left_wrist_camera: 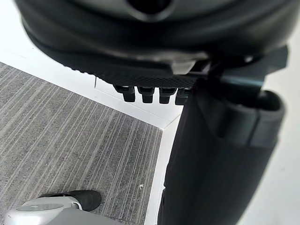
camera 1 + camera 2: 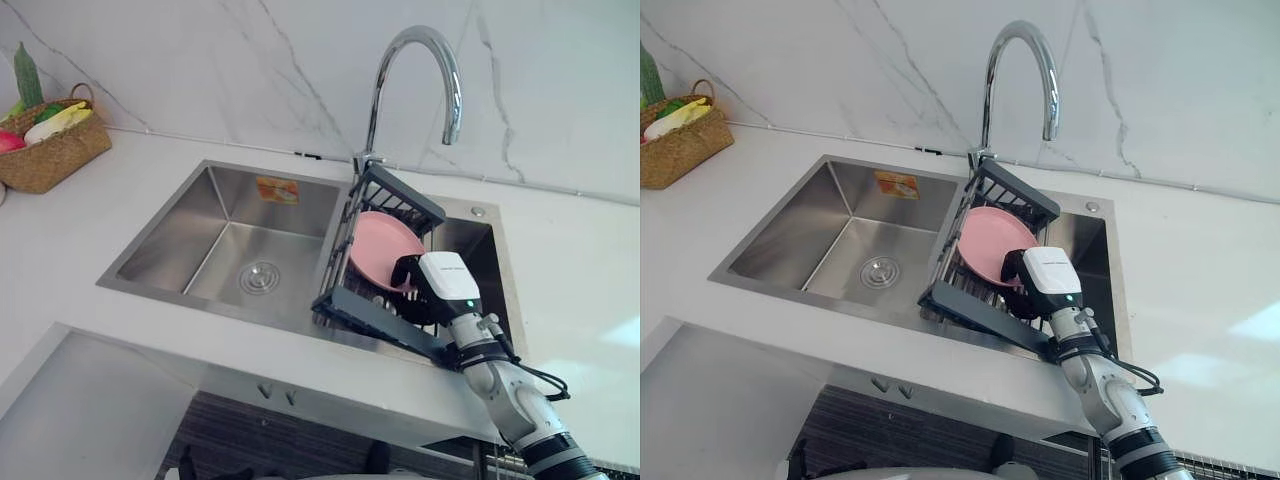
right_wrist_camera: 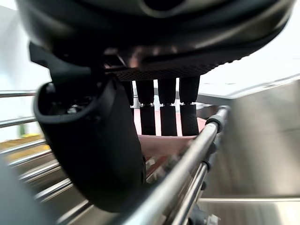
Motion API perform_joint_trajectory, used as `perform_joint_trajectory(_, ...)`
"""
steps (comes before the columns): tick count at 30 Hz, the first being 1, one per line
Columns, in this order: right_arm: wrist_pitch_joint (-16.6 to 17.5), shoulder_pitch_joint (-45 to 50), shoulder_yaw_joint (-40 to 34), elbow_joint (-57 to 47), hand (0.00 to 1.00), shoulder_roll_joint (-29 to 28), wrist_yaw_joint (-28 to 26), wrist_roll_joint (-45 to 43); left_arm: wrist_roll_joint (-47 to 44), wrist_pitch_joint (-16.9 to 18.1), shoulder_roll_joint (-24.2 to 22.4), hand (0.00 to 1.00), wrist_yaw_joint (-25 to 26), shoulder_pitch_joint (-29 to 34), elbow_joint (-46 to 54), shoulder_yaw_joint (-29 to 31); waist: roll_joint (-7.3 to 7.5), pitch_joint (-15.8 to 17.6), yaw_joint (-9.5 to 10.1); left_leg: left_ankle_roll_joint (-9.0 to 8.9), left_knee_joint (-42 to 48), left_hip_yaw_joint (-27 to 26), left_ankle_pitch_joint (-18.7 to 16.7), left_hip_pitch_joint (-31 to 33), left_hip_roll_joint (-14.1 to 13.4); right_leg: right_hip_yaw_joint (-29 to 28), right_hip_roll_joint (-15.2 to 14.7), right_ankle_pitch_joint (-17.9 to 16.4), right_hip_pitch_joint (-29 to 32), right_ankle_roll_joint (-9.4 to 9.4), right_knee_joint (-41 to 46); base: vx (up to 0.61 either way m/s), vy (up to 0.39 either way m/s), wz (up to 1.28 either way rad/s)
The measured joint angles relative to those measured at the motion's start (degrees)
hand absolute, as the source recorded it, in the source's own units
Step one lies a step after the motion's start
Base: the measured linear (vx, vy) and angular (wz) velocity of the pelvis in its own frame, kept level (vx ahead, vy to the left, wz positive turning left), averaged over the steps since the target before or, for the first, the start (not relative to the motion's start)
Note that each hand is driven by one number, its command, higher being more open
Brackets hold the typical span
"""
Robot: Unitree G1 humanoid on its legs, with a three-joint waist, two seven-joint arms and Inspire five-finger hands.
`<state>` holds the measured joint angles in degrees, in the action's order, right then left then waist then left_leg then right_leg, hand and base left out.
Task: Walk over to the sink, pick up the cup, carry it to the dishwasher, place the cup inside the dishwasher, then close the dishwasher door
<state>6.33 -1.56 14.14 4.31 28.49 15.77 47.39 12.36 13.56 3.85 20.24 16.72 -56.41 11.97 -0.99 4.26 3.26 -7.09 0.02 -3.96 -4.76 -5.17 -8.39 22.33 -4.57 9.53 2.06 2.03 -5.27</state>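
A white counter point(image 2: 120, 230) runs under a veined marble wall, with a steel sink point(image 2: 215, 215) set into it.

Nearest the robot, the left hand point(image 1: 140, 56) hangs low beside the cabinet front, above grey striped floor point(image 1: 70, 140). Its fingers point(image 1: 145, 93) look relaxed and hold nothing, which fits an arm kept clear while the other one works.

The right arm comes over the counter's front edge and the right hand point(image 2: 408, 270) is dipped into a dark wire rack point(image 2: 360, 310) that spans the right part of the sink. In the right wrist view its fingers point(image 3: 161, 117) are stretched out straight and not closed on anything. They point at a pink surface just past their tips, with the thumb point(image 3: 93, 150) standing apart beside a rack rail. That looks like the posture of a reach before a grasp.

A pink plate point(image 2: 385, 245) leans on edge in the rack, just behind the hand, propped by the wires so that it can drain. The cup cannot be made out for certain. It is probably in the rack, hidden by the hand, and I cannot tell whether the pink surface at the fingertips is the cup or the plate.

Farther back, the left part of the sink is bare down to its drain. A curved chrome tap point(image 2: 400, 50) rises behind the rack. At the far left, a woven basket point(image 2: 50, 150) of vegetables sits well apart, against the wall.
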Motion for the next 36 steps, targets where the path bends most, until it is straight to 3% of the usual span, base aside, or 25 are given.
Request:
perform_joint_trajectory(14,0.39,-7.59,4.12,9.07,0.00,4.39,0.03,-8.15,-0.11,-0.02,0.09,1.00,0.00,0.42,0.14,0.13,0.02,0.04,-0.32,-0.08,-1.23,1.79,1.33,0.21,0.10,1.47,-0.08,-0.01,-0.27,-0.10,0.00,-0.01,0.000,0.06)
perform_joint_trajectory(22,3.55,-19.63,10.04,23.59,0.00,5.39,0.04,-13.75,-2.37,-0.73,-0.80,1.00,0.00,2.59,1.88,0.54,-0.16,0.19,-1.35,0.41,-2.42,1.66,1.70,0.67,-0.47,2.12,-0.14,-0.29,0.01,-0.40,-0.01,-0.06,-0.012,0.09)
perform_joint_trajectory(23,3.58,-20.79,10.69,24.81,0.00,5.46,0.04,-14.29,-2.38,-0.75,-0.82,1.00,0.00,2.74,2.13,0.49,-0.28,0.19,-0.90,0.80,-2.93,1.81,1.91,0.67,-0.78,2.51,0.01,-0.76,0.29,0.25,-0.02,-0.10,-0.069,0.06)
perform_joint_trajectory(24,3.62,-22.04,10.88,25.60,0.00,6.74,0.04,-14.99,-2.74,-0.80,-1.93,1.00,0.05,2.52,2.86,0.32,-2.45,0.02,0.02,1.71,-5.06,1.63,3.52,1.15,-3.07,3.03,0.71,-1.57,2.37,-0.42,6.20,-0.05,-0.056,0.16)
perform_joint_trajectory(25,3.70,-22.94,11.33,26.21,0.00,7.50,0.06,-15.84,-3.37,-0.67,-2.07,1.00,0.16,2.55,3.86,0.42,-2.61,0.09,0.01,1.70,-5.20,1.79,3.54,1.75,-3.53,2.19,0.02,-3.77,4.27,-1.63,12.74,-0.06,-0.077,0.42)
perform_joint_trajectory(26,3.96,-26.27,13.71,29.30,0.00,8.85,0.11,-17.52,-4.34,-0.63,-1.64,1.00,0.72,2.75,5.42,0.43,-1.60,0.43,-0.11,1.16,-5.24,2.39,4.03,2.37,-2.85,-0.13,-1.48,-8.34,5.00,0.23,15.61,-0.07,-0.084,0.43)
perform_joint_trajectory(27,4.09,-30.18,16.42,33.88,0.00,9.55,0.11,-18.80,-4.97,-1.17,-2.05,1.00,0.79,2.73,5.50,0.32,-1.89,0.57,0.70,0.46,-5.17,3.15,5.24,2.32,-3.13,0.52,-0.38,-8.94,3.62,-1.85,12.66,-0.12,-0.100,0.30)
perform_joint_trajectory(28,4.08,-32.38,17.76,36.20,0.00,9.61,0.11,-19.35,-5.76,-1.14,-2.34,1.00,1.25,3.07,5.56,-0.24,-2.19,0.36,1.63,0.55,-3.99,2.87,5.31,2.43,-3.23,2.18,1.36,-8.46,0.84,0.68,6.08,-0.10,-0.066,-0.01)
perform_joint_trajectory(29,3.95,-32.93,17.82,36.62,0.00,10.09,0.11,-19.49,-5.94,-1.07,-3.04,1.00,1.62,3.35,5.60,-0.40,-3.62,-0.36,2.41,1.38,-3.94,2.84,4.29,2.96,-4.30,3.29,2.73,-8.21,0.05,1.21,4.94,-0.07,-0.031,-0.16)
perform_joint_trajectory(30,3.98,-34.62,17.93,37.73,0.00,10.51,1.01,-20.94,-6.79,-0.30,-3.75,1.00,2.35,3.80,6.67,-0.32,-3.33,-0.22,3.18,0.38,-5.20,2.21,4.55,3.96,-5.58,2.77,1.31,-9.28,3.49,-1.33,17.55,-0.07,-0.051,0.00)
perform_joint_trajectory(31,4.22,-35.65,18.13,38.32,0.00,10.62,1.47,-22.37,-6.91,-0.21,-2.85,1.00,2.40,3.58,6.73,-0.26,-1.84,0.34,2.61,-0.13,-5.26,2.26,4.77,4.20,-4.62,0.81,0.10,-13.03,3.85,-0.94,20.07,-0.11,-0.125,0.23)
perform_joint_trajectory(32,4.77,-39.45,20.62,41.40,0.00,10.88,2.13,-24.06,-7.27,-0.94,-2.91,1.00,2.33,2.91,5.72,-0.68,-1.15,1.24,2.00,-0.74,-4.89,3.50,6.45,4.35,-4.56,1.01,0.53,-15.04,1.90,-1.72,16.91,-0.13,-0.142,0.31)
perform_joint_trajectory(34,1.11,-45.77,19.97,46.46,0.00,11.35,6.62,-28.90,-7.95,-0.54,-3.42,1.00,2.23,4.47,5.73,-1.31,-1.76,0.26,2.50,-1.16,-4.76,2.91,6.74,2.97,-3.88,3.82,3.17,-14.00,-1.82,-0.44,7.92,-0.08,-0.056,0.06)
perform_joint_trajectory(35,1.04,-47.65,19.25,46.43,0.00,12.00,6.73,-31.88,-7.97,-0.41,-3.58,1.00,2.24,4.83,5.66,-1.30,-2.50,-0.63,2.59,-0.86,-5.17,3.20,6.37,3.01,-4.09,4.18,4.09,-13.24,-2.43,-0.33,6.35,-0.05,0.026,-0.27)
perform_joint_trajectory(36,-0.18,-52.96,17.49,46.01,0.00,12.61,13.20,-34.41,-8.25,0.05,-3.69,1.00,2.45,4.65,5.05,-1.09,-1.96,-0.14,3.49,-1.96,-5.17,1.88,6.99,4.57,-4.50,4.37,2.45,-12.47,0.71,-1.40,13.99,-0.06,-0.017,-0.21)
